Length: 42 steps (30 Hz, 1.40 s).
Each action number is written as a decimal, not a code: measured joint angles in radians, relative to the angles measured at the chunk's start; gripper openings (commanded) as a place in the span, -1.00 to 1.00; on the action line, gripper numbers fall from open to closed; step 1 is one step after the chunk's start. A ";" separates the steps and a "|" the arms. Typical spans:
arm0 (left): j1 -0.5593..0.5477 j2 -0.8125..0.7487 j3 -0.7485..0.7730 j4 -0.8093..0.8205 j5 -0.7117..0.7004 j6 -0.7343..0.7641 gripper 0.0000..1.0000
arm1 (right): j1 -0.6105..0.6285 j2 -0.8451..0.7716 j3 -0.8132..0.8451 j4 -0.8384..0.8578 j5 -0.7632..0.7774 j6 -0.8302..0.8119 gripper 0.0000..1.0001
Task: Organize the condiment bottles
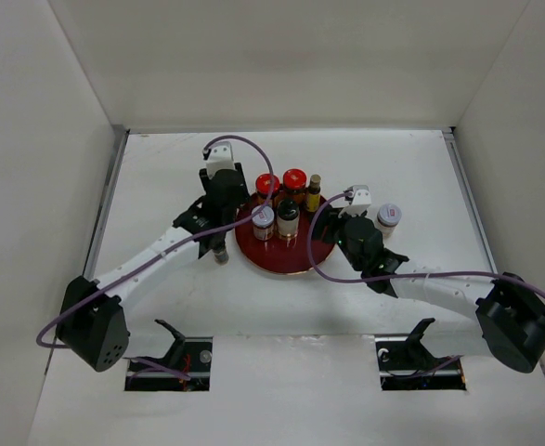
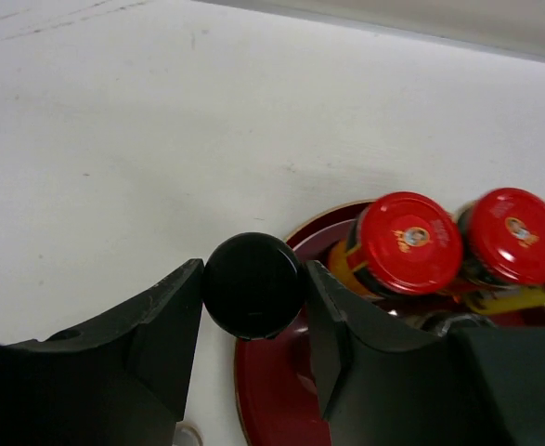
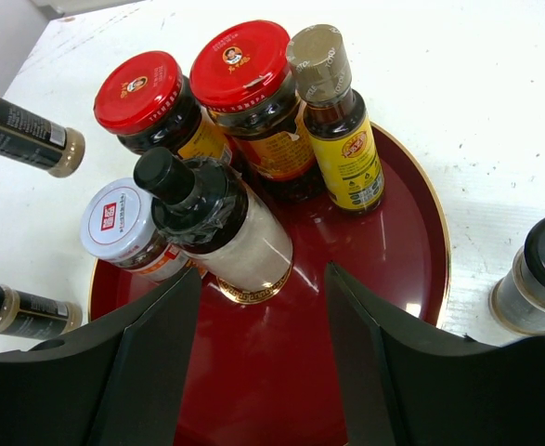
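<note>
Left arm (image 1: 151,253), right arm (image 1: 448,290): white tubular links, black joint housings, largest at the shoulders. Purple cables (image 1: 253,144) run along each. White camera blocks (image 1: 219,156) at wrists. Fingers (image 3: 142,372): matte black, wedge-shaped, faintly scuffed.

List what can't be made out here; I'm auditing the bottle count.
Left wrist: only the black cap shows in the left gripper; everything below hidden.
Right wrist: upper bottle and lower bottle cut by the left edge, a jar by the right.
Top: labels too small.
</note>
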 measured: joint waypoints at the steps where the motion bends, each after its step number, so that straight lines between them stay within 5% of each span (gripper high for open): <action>1: -0.014 -0.010 0.000 0.000 0.000 0.000 -0.45 | 0.000 0.000 0.000 0.000 0.000 0.000 0.24; 22: -0.075 0.183 -0.032 -0.019 0.013 -0.053 -0.30 | 0.000 0.000 0.000 0.000 -0.001 0.000 0.25; 29: -0.074 0.207 -0.043 0.014 0.001 -0.077 0.09 | 0.000 0.000 0.000 0.000 -0.002 0.001 0.39; 42: -0.082 0.164 -0.077 0.035 -0.004 -0.101 0.42 | 0.000 -0.013 -0.004 0.000 -0.002 0.000 0.46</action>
